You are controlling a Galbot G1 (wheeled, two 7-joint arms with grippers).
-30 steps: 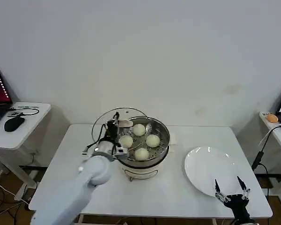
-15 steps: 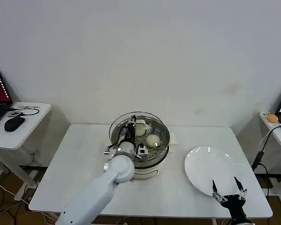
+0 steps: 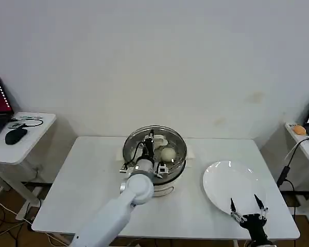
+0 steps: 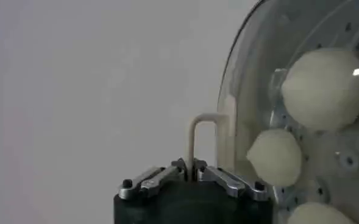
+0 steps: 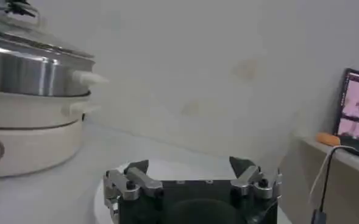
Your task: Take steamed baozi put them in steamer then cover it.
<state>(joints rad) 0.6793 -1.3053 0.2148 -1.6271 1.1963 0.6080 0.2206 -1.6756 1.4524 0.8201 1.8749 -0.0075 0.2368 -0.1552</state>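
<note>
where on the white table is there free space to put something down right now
Bare tabletop lies between the table's left edge and the steamer, and a narrower strip between the steamer and the white plate. The middle is crowded: the left gripper holds the cover by its handle over the steamer. The right gripper hangs open over the plate's near edge.

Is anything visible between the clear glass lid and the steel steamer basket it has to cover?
Nothing visible blocks it. The left gripper, shut on the pale handle, holds the clear glass lid over the shiny steel steamer basket, with the cream-white buns beneath the glass.
</note>
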